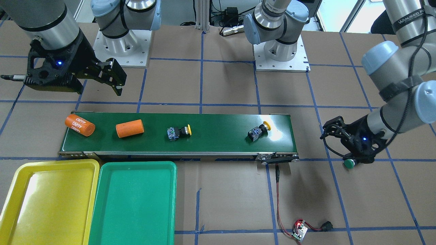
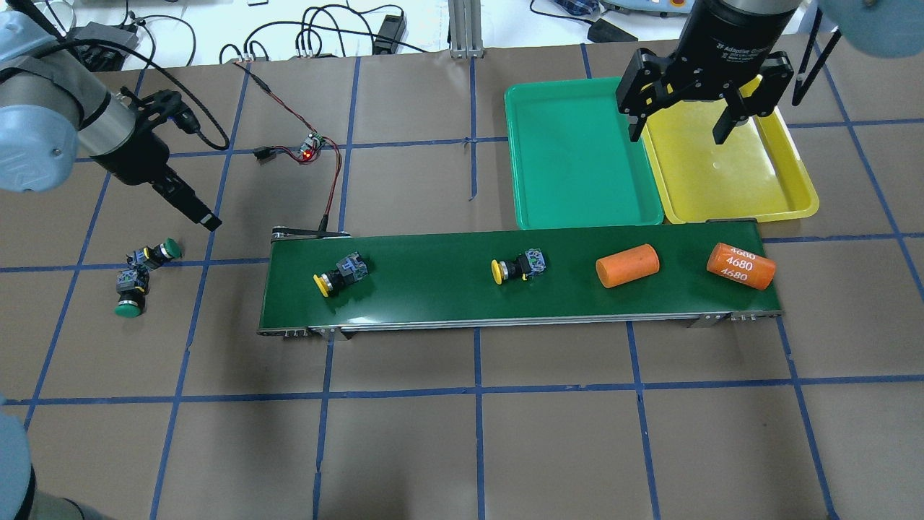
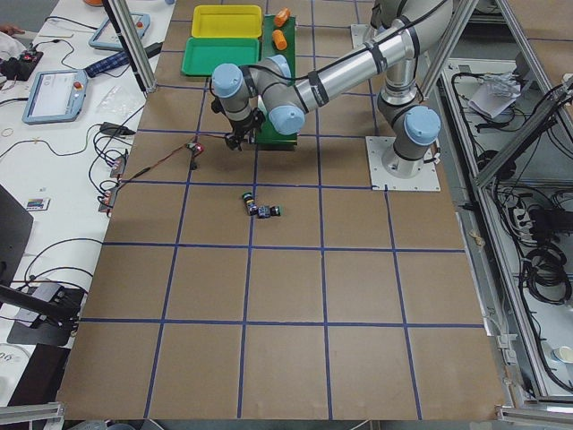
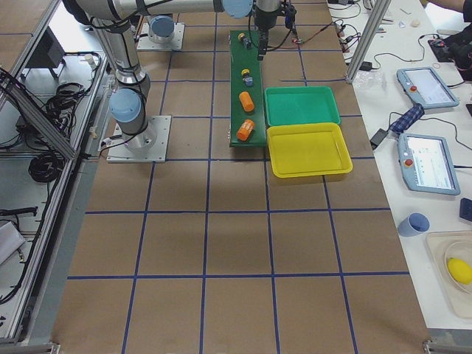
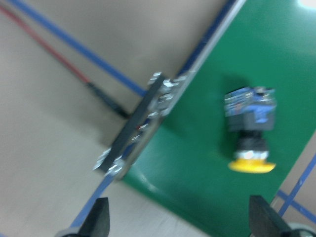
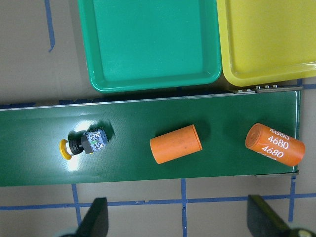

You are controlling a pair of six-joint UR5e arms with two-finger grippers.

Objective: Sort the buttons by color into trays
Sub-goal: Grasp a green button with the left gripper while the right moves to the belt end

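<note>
Buttons, small rigid plastic push-button switches, all lie outside the shallow plastic green tray [image 2: 570, 166] and yellow tray [image 2: 729, 180]: 2 yellow-capped buttons [image 2: 339, 273] on the long dark green conveyor belt [image 2: 433, 296], 2 green-capped buttons [image 2: 154, 254] together on the brown bench [image 2: 476, 433]. They look light and apt to roll on the round cap, so the squarish body seems the surest hold. Left tool [image 5: 178, 223] and right tool [image 2: 678, 133] both gape wide, holding nothing.

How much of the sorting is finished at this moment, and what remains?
Nothing is sorted yet: the yellow tray and the green tray are both empty. Nothing is in hand: the left gripper and the right gripper are open. All four remain: two yellow buttons lie on the conveyor belt, two green buttons on the table near the left gripper.
</note>
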